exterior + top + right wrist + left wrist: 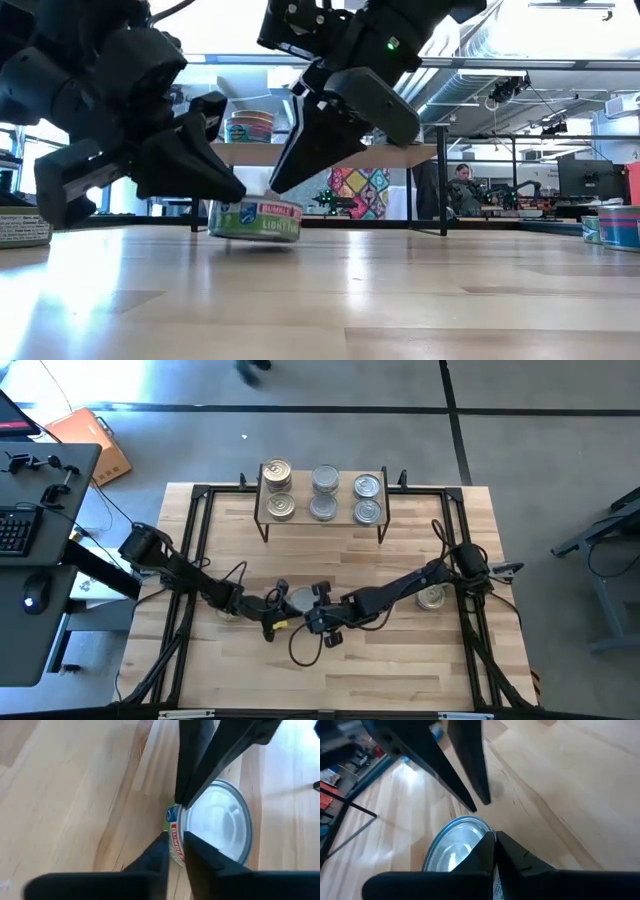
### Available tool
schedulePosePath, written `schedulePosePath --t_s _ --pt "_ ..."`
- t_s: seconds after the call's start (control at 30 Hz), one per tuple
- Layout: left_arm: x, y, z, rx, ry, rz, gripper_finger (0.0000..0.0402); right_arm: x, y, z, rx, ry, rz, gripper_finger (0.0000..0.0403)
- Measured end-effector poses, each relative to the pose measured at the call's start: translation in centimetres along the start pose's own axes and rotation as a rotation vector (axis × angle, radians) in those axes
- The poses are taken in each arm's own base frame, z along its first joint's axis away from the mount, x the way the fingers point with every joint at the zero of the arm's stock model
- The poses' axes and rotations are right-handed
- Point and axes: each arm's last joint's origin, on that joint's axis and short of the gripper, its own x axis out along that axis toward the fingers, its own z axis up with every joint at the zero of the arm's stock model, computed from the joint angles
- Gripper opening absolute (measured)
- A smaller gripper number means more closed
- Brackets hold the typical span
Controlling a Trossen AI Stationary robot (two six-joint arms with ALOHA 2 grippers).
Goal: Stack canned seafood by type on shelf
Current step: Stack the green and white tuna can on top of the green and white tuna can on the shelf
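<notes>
At table centre, we bring both grippers in on a single tin (pixel 298 598) of seafood tipped with one edge off the butcher-block table (pixel 400 670). Our left gripper (pixel 493 851) has its fingers pressed together, tips resting at the tin's rim rather than around it. Our right gripper (pixel 175 847) shows a narrow slit between its fingers, parted only slightly, and its tips sit at the tin's labelled side wall; neither has a hold on the tin.

In the low view the tin (pixel 256 220) sits on the wood with one dark gripper leaning in from each side, left gripper (pixel 225 185) and right gripper (pixel 285 180) nearly meeting above its lid.

Toward twelve o'clock stands the shelf (pixel 322 500), already carrying six tins in three pairs. Another tin (pixel 432 597) waits at three o'clock under the right arm, and one more (pixel 228 610) lies at nine o'clock beneath the left arm.

The risk here, as we judge it, is crowding. Two sets of fingers on one small round tin may knock into each other, or a closed tip may shove the tin sliding across the smooth wood instead of seating it. A pinch on the curved wall with so thin a gap could also let it squirt free.
</notes>
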Motion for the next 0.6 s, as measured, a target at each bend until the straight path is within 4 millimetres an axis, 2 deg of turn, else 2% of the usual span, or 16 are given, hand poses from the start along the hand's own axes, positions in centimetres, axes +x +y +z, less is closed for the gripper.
schedulePosePath --t_s 0.2,0.37,0.47,0.6 --pt "-0.3 0.3 0.4 -0.003 -0.014 0.009 0.0 0.2 0.2 -0.1 -0.055 0.004 0.002 0.0139" --pt "-0.3 0.3 0.4 0.004 -0.012 0.01 0.0 0.7 0.5 -1.1 -0.1 0.025 -0.04 0.0216" --pt "-0.3 0.3 0.4 0.004 -0.013 0.011 0.0 0.9 0.7 -1.5 -0.131 0.038 -0.055 0.0242" --pt "-0.3 0.3 0.4 -0.009 -0.014 0.011 0.0 0.8 1.4 -2.3 -0.202 0.092 -0.167 0.0251"
